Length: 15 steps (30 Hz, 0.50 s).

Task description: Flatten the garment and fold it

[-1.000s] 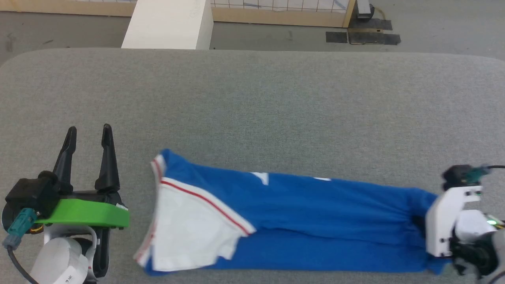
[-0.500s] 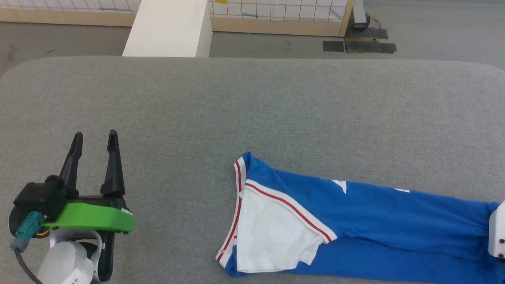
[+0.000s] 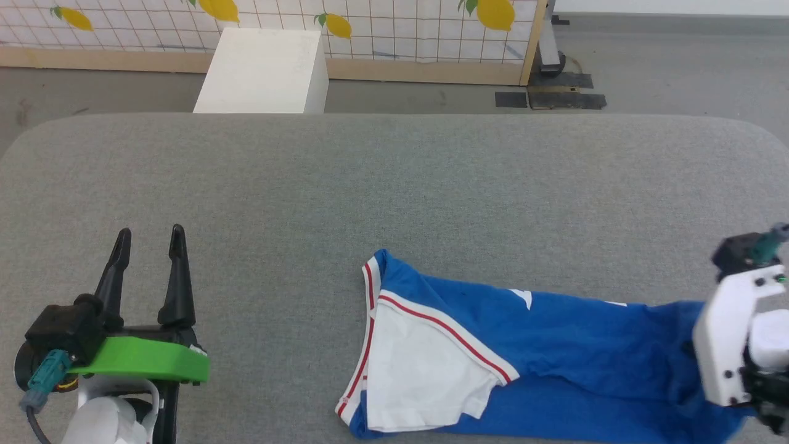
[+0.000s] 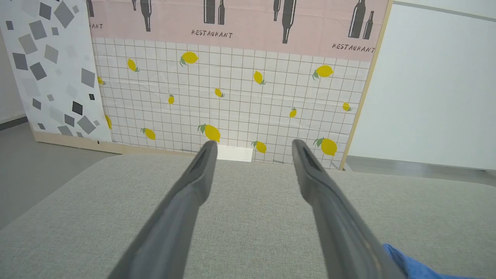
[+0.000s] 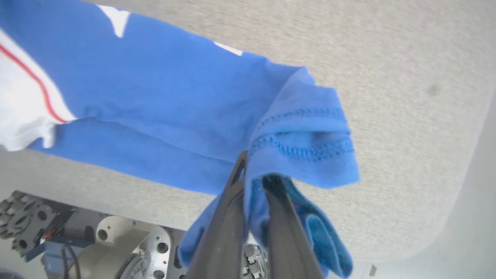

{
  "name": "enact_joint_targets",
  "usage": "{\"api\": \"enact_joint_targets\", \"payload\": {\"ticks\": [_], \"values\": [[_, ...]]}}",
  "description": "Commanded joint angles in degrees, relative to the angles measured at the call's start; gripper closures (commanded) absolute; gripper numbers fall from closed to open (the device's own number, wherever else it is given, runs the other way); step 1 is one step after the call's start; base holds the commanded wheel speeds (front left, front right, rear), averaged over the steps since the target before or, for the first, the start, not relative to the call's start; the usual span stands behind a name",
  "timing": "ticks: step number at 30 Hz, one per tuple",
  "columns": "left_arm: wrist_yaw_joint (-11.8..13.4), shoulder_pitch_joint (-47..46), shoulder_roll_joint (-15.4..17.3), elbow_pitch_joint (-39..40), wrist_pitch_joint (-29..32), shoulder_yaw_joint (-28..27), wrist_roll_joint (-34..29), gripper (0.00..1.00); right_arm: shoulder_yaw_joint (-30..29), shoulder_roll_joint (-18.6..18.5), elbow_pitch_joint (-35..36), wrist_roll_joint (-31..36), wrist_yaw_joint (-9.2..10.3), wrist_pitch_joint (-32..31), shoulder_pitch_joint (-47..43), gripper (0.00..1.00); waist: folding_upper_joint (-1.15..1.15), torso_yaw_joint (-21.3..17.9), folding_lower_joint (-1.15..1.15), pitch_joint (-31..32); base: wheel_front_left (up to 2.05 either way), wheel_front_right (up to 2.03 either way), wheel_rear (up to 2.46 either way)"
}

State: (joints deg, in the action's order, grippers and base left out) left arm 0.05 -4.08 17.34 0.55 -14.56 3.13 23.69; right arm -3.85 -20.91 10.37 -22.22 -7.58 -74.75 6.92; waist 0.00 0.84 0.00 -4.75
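Note:
The garment [image 3: 555, 345], a royal-blue T-shirt folded into a long strip, lies along the near edge of the grey table [image 3: 394, 197]. Its white sleeve [image 3: 419, 376] with red stripes faces left. At the far right my right gripper [image 5: 254, 172] is shut on the garment's blue hem [image 5: 306, 147], lifting that end off the table; the head view shows its white wrist housing [image 3: 733, 333] there. My left gripper [image 3: 148, 253] stands open over bare table at the lower left, well apart from the garment. A blue corner of fabric [image 4: 410, 267] shows in the left wrist view.
A white box [image 3: 262, 71] stands on the floor beyond the table's far edge, before a lemon-patterned tiled panel [image 3: 370, 24]. Black mats [image 3: 551, 98] lie on the floor at the back right. My own base [image 5: 77, 240] shows below the table's near edge.
The garment has slid rightward across the table, pulled by my right gripper, and its right end now bunches up. The camera has tilted up. My left gripper stayed open in place.

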Motion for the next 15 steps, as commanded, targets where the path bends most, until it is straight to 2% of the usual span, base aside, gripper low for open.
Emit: {"api": "enact_joint_targets", "payload": {"ticks": [1, 7, 15], "values": [[0.11, 0.61, -0.03, 0.29, -0.42, 0.09, 0.07, 0.0, 1.03, 1.36, 1.8, -1.41, 0.09, -0.59, -0.57, 1.0, 0.0, 0.09, 0.0, -0.02, 0.0, 0.0, 0.0], [-0.01, 0.33, -0.23, 0.5, -0.43, 0.57, 0.22, 0.0, 7.91, 5.42, 5.58, -3.93, 0.09, 0.64, 1.12, 1.0, 0.0, 0.89, 0.0, -0.4, 0.0, 0.0, 0.0], [-0.1, 0.32, -0.17, -0.05, -0.35, 0.95, 0.48, 0.0, 16.55, 12.55, -0.92, -4.02, 0.09, 8.94, 6.11, 1.0, 0.0, 2.67, 0.0, -1.04, 0.0, 0.0, 0.0]]}}
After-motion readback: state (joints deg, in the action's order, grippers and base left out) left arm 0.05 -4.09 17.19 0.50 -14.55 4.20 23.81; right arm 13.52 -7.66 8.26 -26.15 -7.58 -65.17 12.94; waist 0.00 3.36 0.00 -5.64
